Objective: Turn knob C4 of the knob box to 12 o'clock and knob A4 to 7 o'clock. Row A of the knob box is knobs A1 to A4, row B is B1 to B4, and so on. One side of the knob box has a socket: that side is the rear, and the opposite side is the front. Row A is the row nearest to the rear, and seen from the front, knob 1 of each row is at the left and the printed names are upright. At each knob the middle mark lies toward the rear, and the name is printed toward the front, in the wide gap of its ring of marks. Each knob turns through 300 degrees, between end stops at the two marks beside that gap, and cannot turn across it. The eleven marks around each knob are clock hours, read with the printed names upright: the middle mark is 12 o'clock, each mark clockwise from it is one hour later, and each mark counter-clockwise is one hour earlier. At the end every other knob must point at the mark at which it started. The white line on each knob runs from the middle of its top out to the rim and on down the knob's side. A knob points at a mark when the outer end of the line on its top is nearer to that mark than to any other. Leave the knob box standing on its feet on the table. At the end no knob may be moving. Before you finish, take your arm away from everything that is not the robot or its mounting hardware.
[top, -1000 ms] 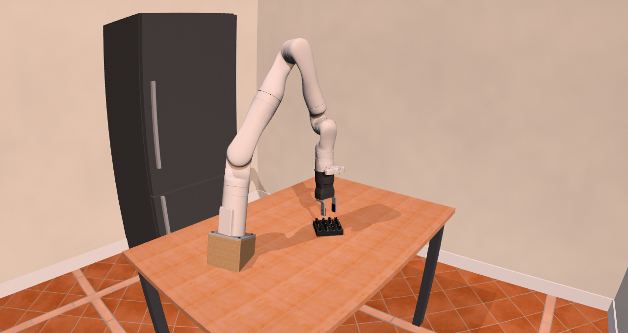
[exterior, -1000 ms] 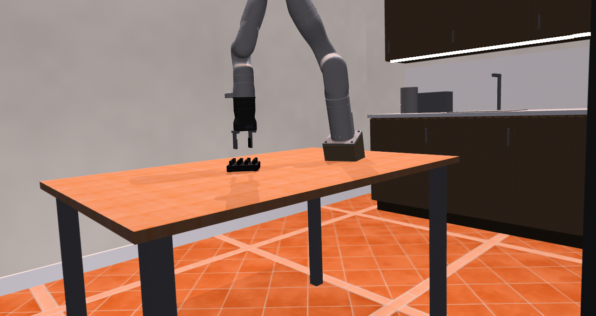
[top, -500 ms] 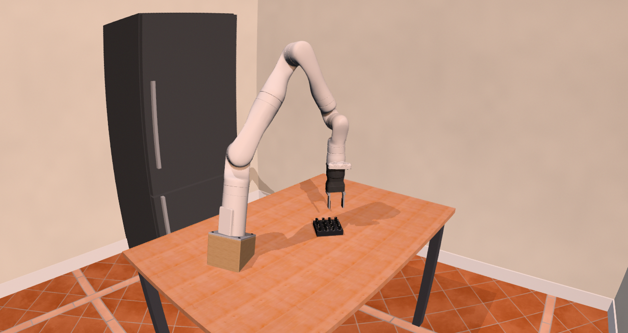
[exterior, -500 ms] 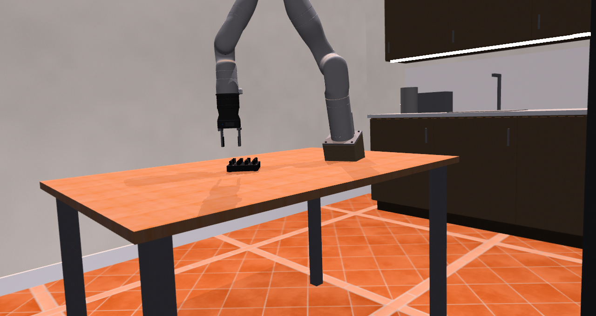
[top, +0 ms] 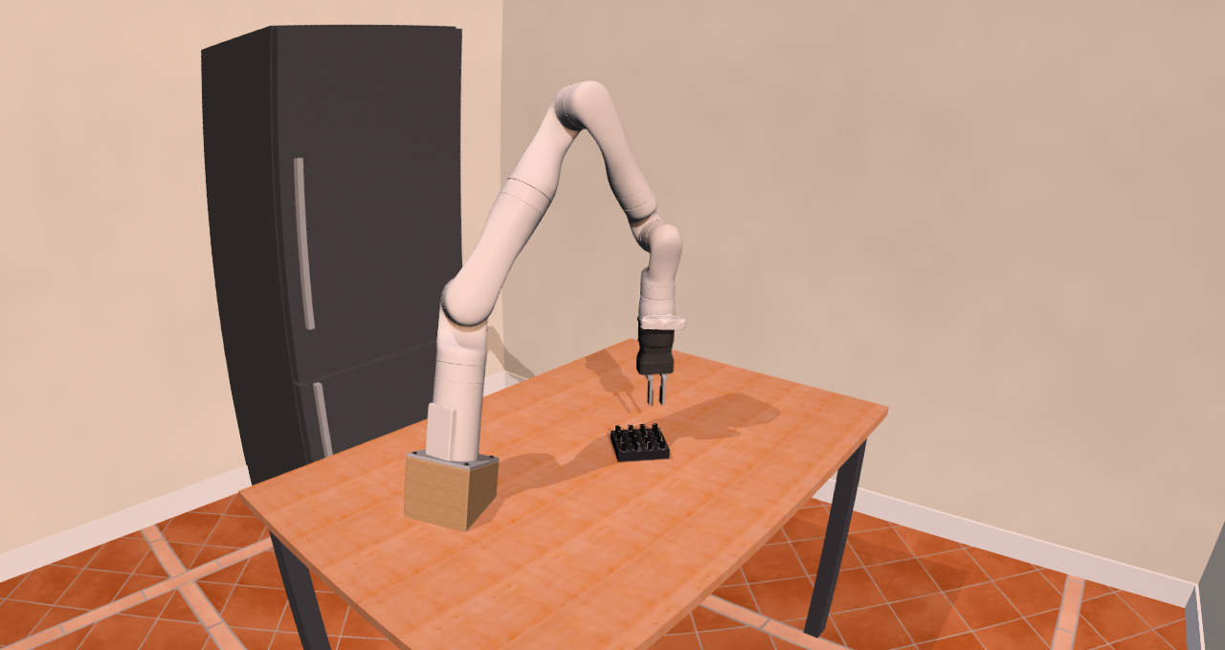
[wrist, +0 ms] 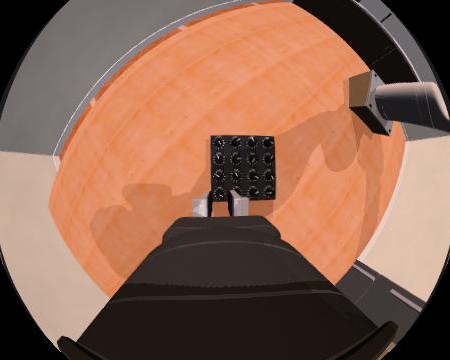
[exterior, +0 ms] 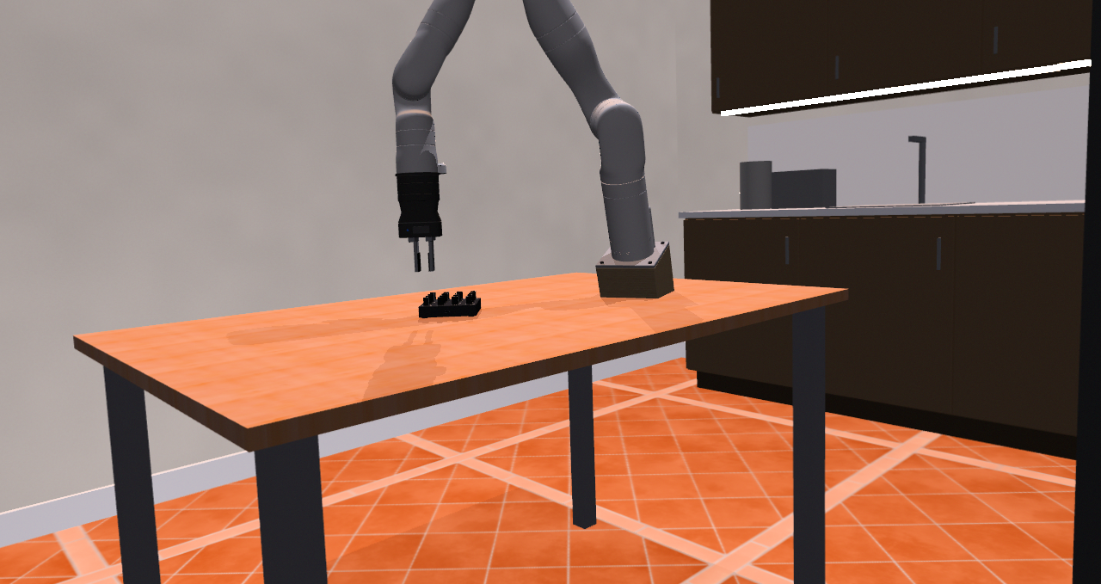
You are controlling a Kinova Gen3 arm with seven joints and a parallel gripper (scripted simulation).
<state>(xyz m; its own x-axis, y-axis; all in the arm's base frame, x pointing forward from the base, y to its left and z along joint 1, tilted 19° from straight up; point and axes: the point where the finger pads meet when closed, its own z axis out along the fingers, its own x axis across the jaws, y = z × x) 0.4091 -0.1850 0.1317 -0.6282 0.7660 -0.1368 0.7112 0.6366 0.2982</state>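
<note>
The black knob box (top: 642, 454) (exterior: 449, 311) (wrist: 227, 151) stands on the table with sides nearly square to the wrist view. Its knobs form four rows of four, with white lines and marks on top. The printed names are too small to read and I cannot make out the socket, so I cannot tell which knobs are C4 and A4. My gripper (top: 656, 403) (exterior: 425, 270) (wrist: 220, 199) points down above the box, clear of the knobs. Its fingers are partly open with nothing between them. In the wrist view they overlap the bottom edge of the box and partly hide one bottom-row knob.
The arm's base block (top: 434, 494) (exterior: 635, 281) (wrist: 358, 92) stands on the same table (top: 547, 560) (exterior: 308, 365) (wrist: 160, 110), away from the box. A dark fridge (top: 367, 191) stands beyond the table. Dark kitchen cupboards (exterior: 870, 310) stand behind the base in the exterior view.
</note>
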